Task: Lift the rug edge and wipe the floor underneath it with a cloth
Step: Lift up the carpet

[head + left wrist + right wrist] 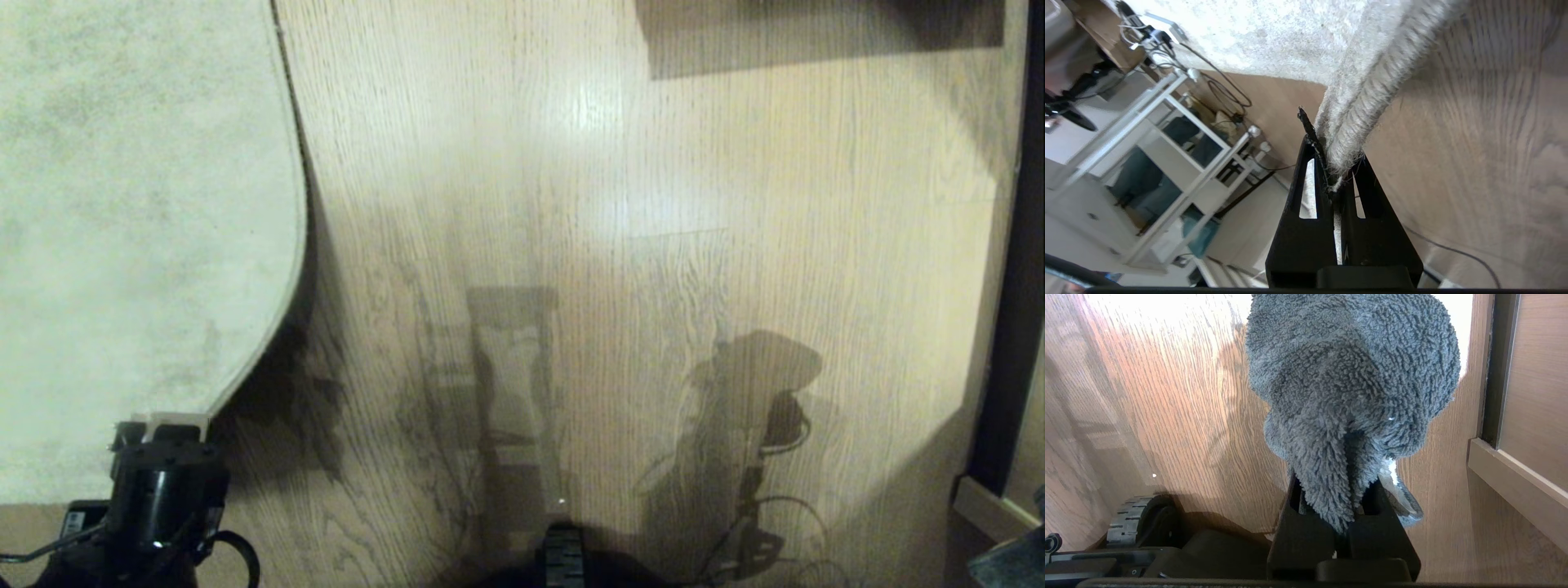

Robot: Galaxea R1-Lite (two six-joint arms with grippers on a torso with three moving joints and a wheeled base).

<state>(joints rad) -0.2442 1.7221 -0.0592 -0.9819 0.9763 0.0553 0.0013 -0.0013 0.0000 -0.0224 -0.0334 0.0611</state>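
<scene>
- L hand (1336, 179) clamped on rug edge (1367, 102), raised off floor (653, 245) to bare planks beneath
- R hand (1345, 522) pinching cloth (1351, 384), raised by wall, ready for wiping

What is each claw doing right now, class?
Left claw: shut on the rug edge.
Right claw: shut on the cloth.
</scene>
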